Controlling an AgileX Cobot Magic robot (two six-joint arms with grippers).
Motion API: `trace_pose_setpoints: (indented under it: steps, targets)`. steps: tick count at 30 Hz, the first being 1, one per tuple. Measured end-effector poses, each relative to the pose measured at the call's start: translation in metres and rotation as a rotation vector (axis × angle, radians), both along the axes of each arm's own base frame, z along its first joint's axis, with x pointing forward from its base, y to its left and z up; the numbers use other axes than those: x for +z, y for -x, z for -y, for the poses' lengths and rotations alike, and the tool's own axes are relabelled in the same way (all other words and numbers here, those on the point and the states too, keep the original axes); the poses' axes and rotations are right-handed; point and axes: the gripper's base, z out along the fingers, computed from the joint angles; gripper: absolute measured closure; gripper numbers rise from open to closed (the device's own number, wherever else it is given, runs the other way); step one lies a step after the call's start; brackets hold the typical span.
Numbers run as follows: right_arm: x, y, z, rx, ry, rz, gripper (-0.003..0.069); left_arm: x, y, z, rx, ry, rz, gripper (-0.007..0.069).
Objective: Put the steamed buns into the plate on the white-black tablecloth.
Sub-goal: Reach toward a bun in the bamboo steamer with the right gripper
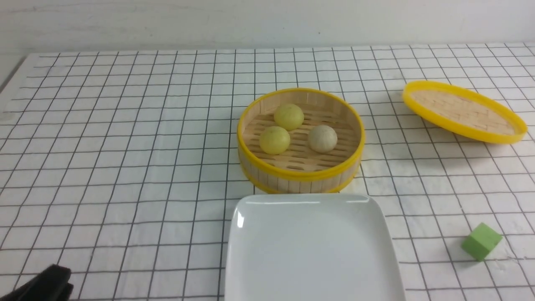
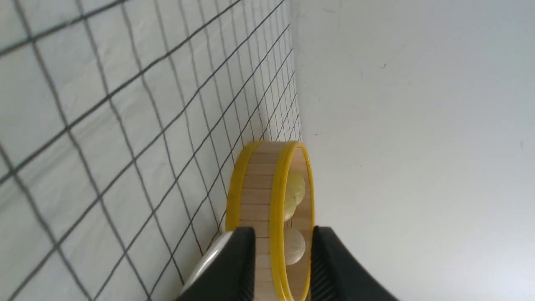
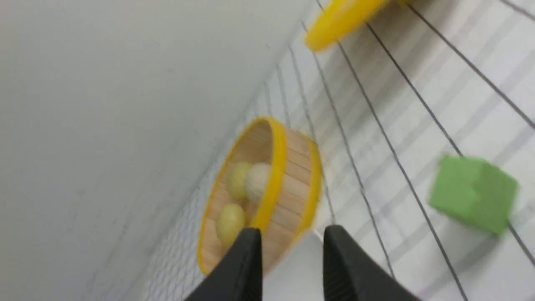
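Observation:
Three steamed buns lie inside a round yellow-rimmed bamboo steamer basket (image 1: 301, 171): two pale yellow-green buns (image 1: 289, 116) (image 1: 274, 140) and a beige-grey bun (image 1: 322, 138). The white plate (image 1: 311, 246) sits bare on the white-black tablecloth (image 1: 125, 146), just in front of the basket. My left gripper (image 1: 42, 286) shows only as a black tip at the bottom left corner. In the left wrist view the left gripper (image 2: 283, 229) is open and holds nothing, far from the basket (image 2: 259, 196). My right gripper (image 3: 292, 229) is open and empty too; it is out of the front view.
The yellow-rimmed woven lid (image 1: 464, 110) lies upturned at the back right of the cloth. A green cube (image 1: 481, 241) sits to the right of the plate, also seen blurred as the green cube (image 3: 472, 192) in the right wrist view. A pale wall stands behind the table.

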Motion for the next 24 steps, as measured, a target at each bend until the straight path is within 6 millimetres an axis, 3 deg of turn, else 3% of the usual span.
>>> trace_pose_setpoints:
  steps: [2, 3, 4, 6, 8, 12, 14, 15, 16, 17, 18, 19, 20, 22, 24]
  targets:
    - [0.041, 0.005, 0.002, -0.018, 0.171, 0.117, 0.0512, 0.035, 0.006, 0.001, -0.034, -0.184, 0.087, 0.0484]
    - [0.044, 0.006, 0.002, -0.018, 0.199, 0.125, 0.0519, 0.042, 0.007, 0.002, -0.036, -0.198, 0.103, 0.0484]
    - [0.077, 0.005, 0.001, -0.005, 0.361, 0.132, 0.0608, 0.064, 0.007, 0.003, -0.070, -0.304, 0.091, 0.0545]
    - [0.095, -0.003, -0.002, 0.060, 0.519, 0.019, 0.0663, 0.081, -0.001, 0.006, -0.148, -0.427, -0.028, 0.0601]
    - [0.106, -0.018, -0.004, 0.163, 0.646, -0.189, 0.0673, 0.087, -0.014, 0.008, -0.259, -0.529, -0.218, 0.0622]
    - [0.117, -0.062, -0.006, 0.364, 0.734, -0.584, 0.0673, 0.090, -0.042, 0.009, -0.477, -0.667, -0.547, 0.0622]
    - [0.119, -0.076, -0.008, 0.422, 0.736, -0.633, 0.0673, 0.091, -0.050, 0.009, -0.521, -0.696, -0.593, 0.0622]
    - [0.120, -0.099, -0.015, 0.515, 0.719, -0.663, 0.0667, 0.093, -0.064, 0.009, -0.579, -0.741, -0.628, 0.0622]
    - [0.121, -0.116, -0.024, 0.609, 0.680, -0.651, 0.0659, 0.095, -0.074, 0.009, -0.614, -0.770, -0.634, 0.0622]
    - [0.121, -0.119, -0.026, 0.631, 0.687, -0.641, 0.0657, 0.095, -0.074, 0.009, -0.614, -0.769, -0.633, 0.0622]
    - [0.119, -0.140, -0.041, 0.750, 0.649, -0.611, 0.0635, 0.095, -0.084, 0.010, -0.656, -0.798, -0.629, 0.0622]
    - [0.118, -0.145, -0.043, 0.772, 0.655, -0.607, 0.0627, 0.094, -0.085, 0.010, -0.661, -0.799, -0.629, 0.0622]
    - [0.114, -0.165, -0.060, 0.890, 0.650, -0.567, 0.0580, 0.093, -0.091, 0.012, -0.685, -0.802, -0.614, 0.0622]
    - [0.111, -0.177, -0.070, 0.946, 0.663, -0.550, 0.0544, 0.093, -0.094, 0.012, -0.698, -0.806, -0.606, 0.0622]
    - [0.101, -0.216, -0.092, 1.033, 0.703, -0.537, 0.0428, 0.092, -0.096, 0.013, -0.712, -0.807, -0.597, 0.0615]
